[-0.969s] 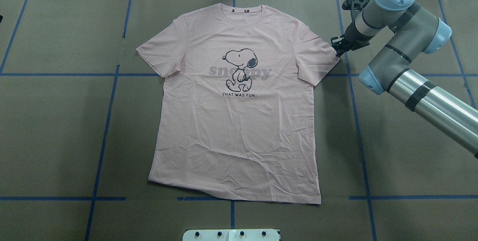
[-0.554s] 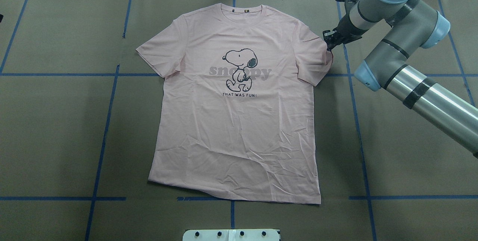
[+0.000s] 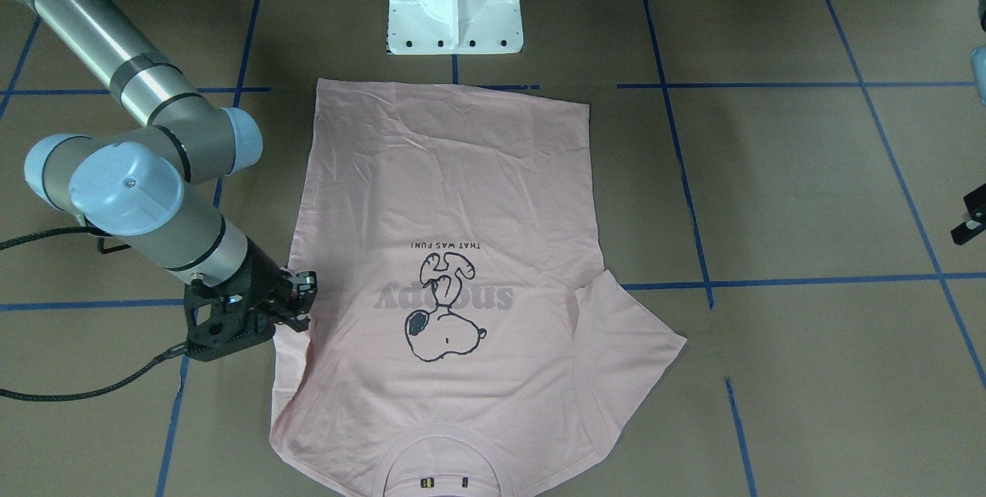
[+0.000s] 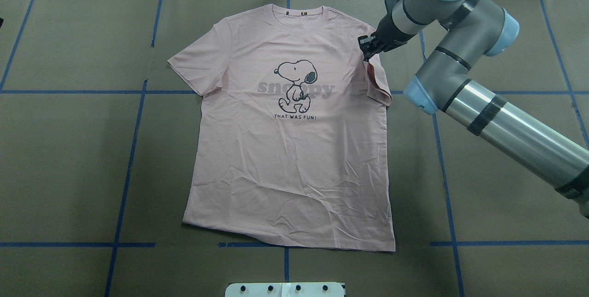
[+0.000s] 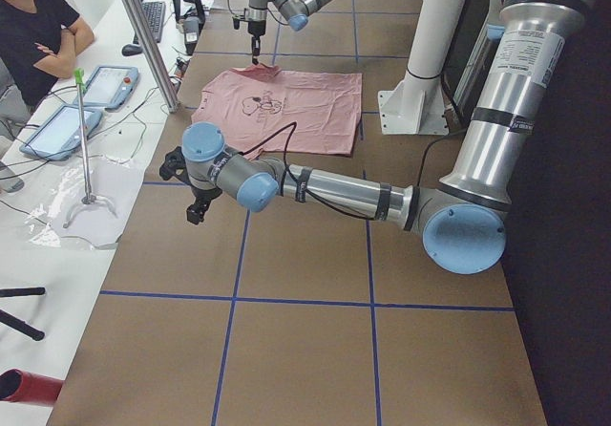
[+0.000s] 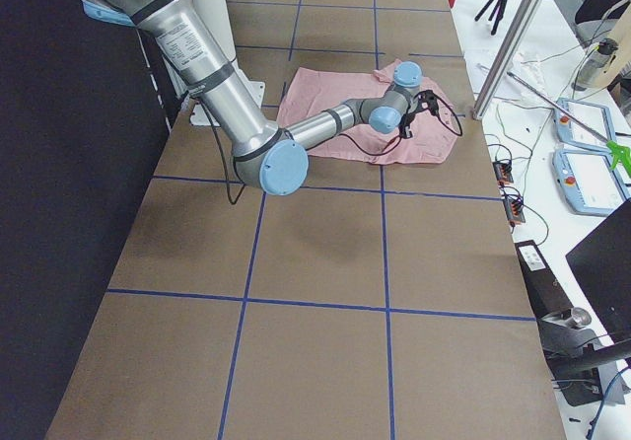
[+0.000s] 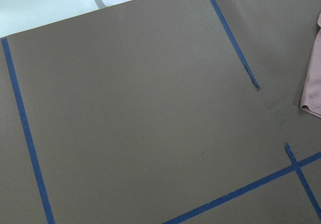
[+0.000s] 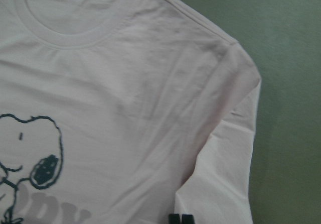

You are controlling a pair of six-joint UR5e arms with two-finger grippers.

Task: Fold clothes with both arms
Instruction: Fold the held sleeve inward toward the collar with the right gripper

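Right gripper (image 4: 369, 49) is clamped on the cuff edge of the T-shirt's (image 4: 294, 163) right sleeve (image 4: 378, 80). In the right wrist view the fingertips (image 8: 180, 219) pinch pink fabric at the bottom edge of frame. The cuff is lifted and sits about over the shoulder seam, and the sleeve is doubled back under it.

T-shirt lies flat, print up, mid-table. Long axis runs near-far: collar (image 4: 303, 14) far, bottom hem (image 4: 294, 241) near, just short of the white pedestal base (image 4: 285, 289).

Key relation: the shirt body lies left of the right gripper. My read is that the move in hand is a leftward carry, laying the sleeve onto the chest toward the dog print (image 4: 297, 86). You want the crease parallel to the long axis, along the side seam.

Left sleeve (image 4: 195, 64) is flat and untouched. Left gripper (image 5: 195, 211) hangs over bare table (image 4: 69, 149), well left of the shirt. It's the nearer one for that sleeve. It's open. The left wrist view only catches the sleeve edge at the frame's right.

Room: bare taped table on both sides, nothing in the sweep path. The right elbow sits right of the shirt, off the fabric.

Risk, as I judge it: the thin cuff grip may drag the shoulder and skew the collar if you pull low.
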